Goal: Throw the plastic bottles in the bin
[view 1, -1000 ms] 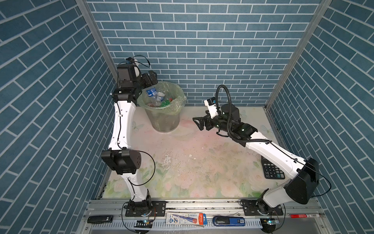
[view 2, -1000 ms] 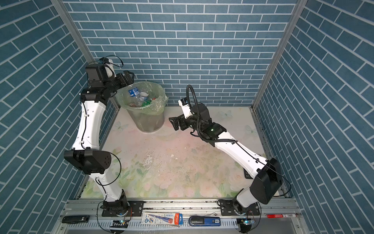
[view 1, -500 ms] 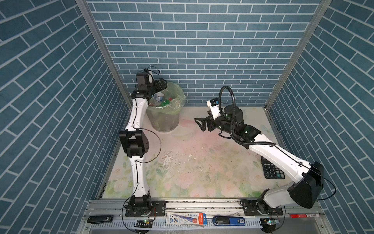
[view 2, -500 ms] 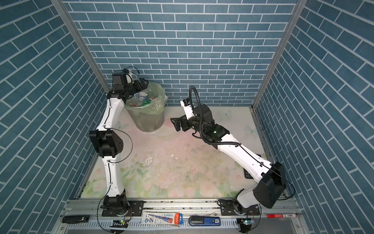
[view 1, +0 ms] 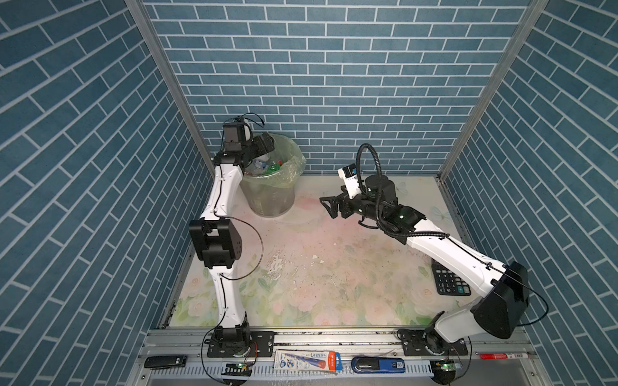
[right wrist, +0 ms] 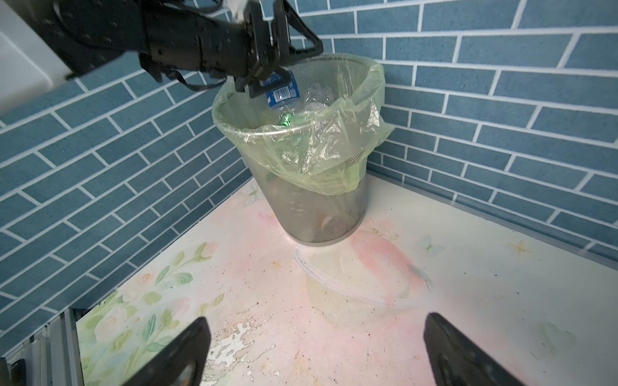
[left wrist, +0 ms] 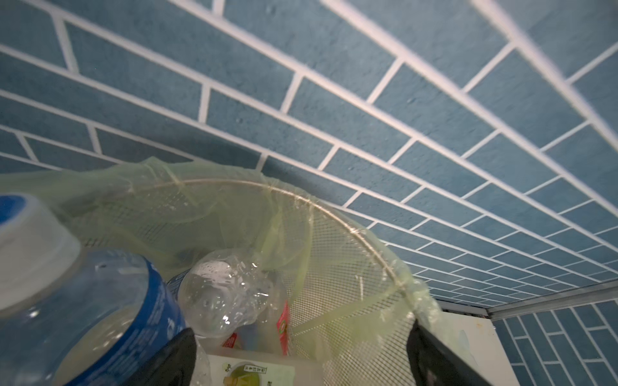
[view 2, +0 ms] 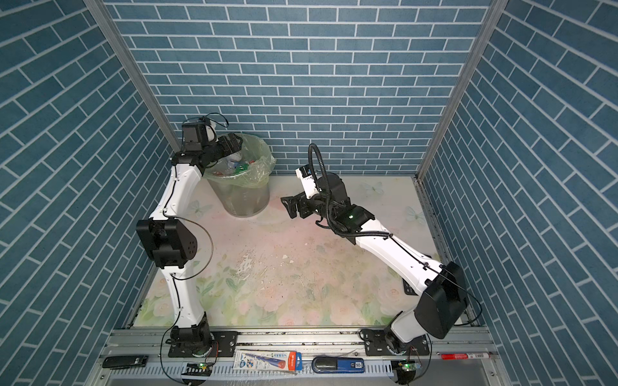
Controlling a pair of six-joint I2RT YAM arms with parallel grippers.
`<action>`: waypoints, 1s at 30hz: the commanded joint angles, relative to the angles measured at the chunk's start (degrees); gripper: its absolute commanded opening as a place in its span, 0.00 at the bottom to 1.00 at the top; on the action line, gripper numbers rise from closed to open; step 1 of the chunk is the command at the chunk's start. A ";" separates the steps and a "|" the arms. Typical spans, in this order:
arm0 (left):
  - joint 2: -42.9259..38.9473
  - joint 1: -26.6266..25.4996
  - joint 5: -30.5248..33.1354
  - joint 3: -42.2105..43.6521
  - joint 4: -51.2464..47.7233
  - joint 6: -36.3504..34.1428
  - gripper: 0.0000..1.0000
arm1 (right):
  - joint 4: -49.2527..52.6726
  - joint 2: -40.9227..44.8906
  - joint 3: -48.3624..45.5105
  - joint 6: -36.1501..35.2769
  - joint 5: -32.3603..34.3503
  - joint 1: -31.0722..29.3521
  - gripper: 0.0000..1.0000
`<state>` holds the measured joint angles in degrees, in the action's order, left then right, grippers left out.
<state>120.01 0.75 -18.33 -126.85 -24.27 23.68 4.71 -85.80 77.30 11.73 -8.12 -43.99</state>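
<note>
Currently: left gripper (view 1: 266, 148), jaws wide, empty, over bin (view 1: 271, 200); bottles (view 1: 267, 165) directly below it; right gripper (view 1: 329, 207) wide, farther off.

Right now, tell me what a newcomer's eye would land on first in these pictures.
The bin in the back left corner catches the eye first, lined with a pale green bag and piled with plastic bottles. The left gripper hangs open over its rim, while the right gripper hovers open and empty above the floral table, facing the bin. A black calculator lies by the right arm.
</note>
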 commanded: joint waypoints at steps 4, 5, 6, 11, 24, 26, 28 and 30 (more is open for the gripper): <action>-11.35 0.61 3.42 2.54 -0.07 -0.15 0.99 | -1.37 -0.19 0.95 0.40 0.27 -0.20 0.99; -12.20 1.09 5.29 3.00 -1.23 -0.19 0.99 | -1.29 -0.01 0.80 0.40 0.42 -0.06 0.99; -13.05 1.62 7.53 3.63 -2.49 -0.63 0.99 | -1.30 0.26 0.54 0.40 0.56 -0.05 0.99; -14.88 5.29 14.58 8.59 -5.88 -0.38 0.99 | -1.85 2.01 -1.20 0.24 0.47 0.14 0.99; -9.48 8.39 6.91 13.38 -0.86 1.34 0.99 | -2.48 5.07 -4.52 0.18 0.74 0.65 0.99; -8.77 8.22 3.75 14.04 1.29 2.22 0.99 | -2.45 5.29 -4.62 0.15 0.81 0.76 0.99; -8.48 7.75 2.08 14.73 2.61 2.28 0.99 | -2.34 5.45 -4.55 0.14 0.82 0.93 0.99; -8.81 7.19 1.44 15.76 3.45 1.75 0.99 | -2.27 5.64 -4.66 0.14 0.82 1.00 0.99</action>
<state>111.35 8.62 -13.28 -112.20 -24.23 25.32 3.46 -82.37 74.08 11.73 -7.75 -43.29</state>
